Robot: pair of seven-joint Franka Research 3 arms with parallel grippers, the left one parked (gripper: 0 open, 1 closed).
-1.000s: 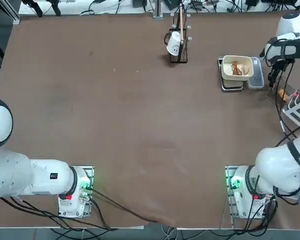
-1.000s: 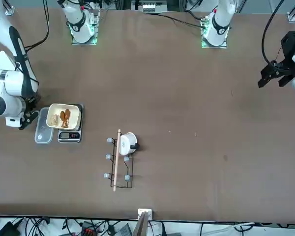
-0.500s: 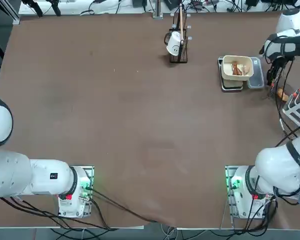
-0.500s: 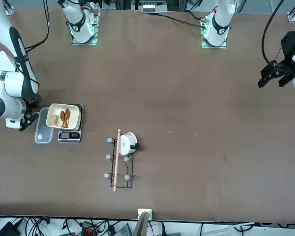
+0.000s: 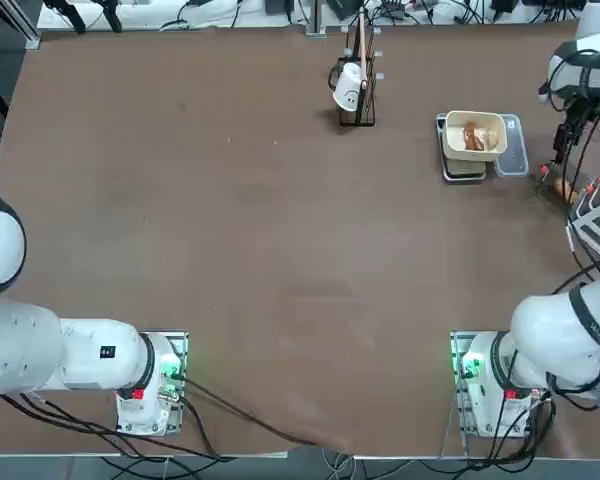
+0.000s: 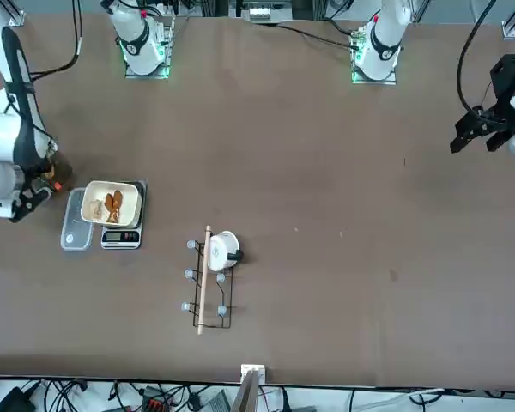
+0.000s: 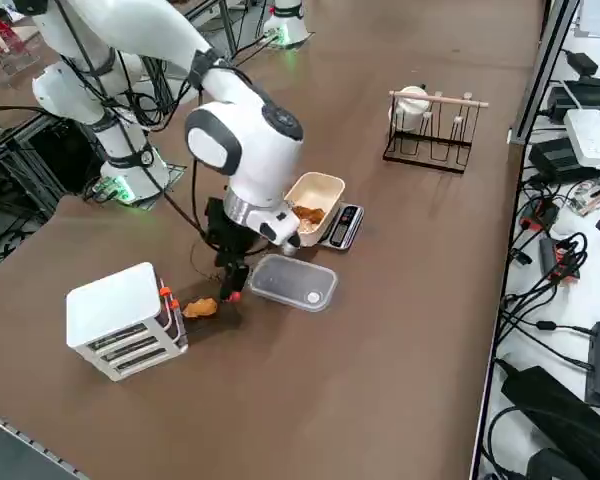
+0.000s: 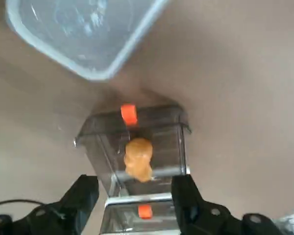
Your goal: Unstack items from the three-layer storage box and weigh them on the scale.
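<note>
Since the pulled-out drawer [image 8: 137, 142] exposes an orange nugget [image 8: 138, 157], the right gripper [image 8: 134, 196] hangs over it, fingers spread, probably to grab it. Cream bowl [image 7: 313, 195] on the scale [image 7: 342, 226] already holds pieces.

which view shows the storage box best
The right side view: the storage box shows whole, white top and three slatted layers, an orange piece beside it. The top view catches only a corner at the edge. The wrist view shows an open drawer between the open right gripper. The front view misses it.
</note>
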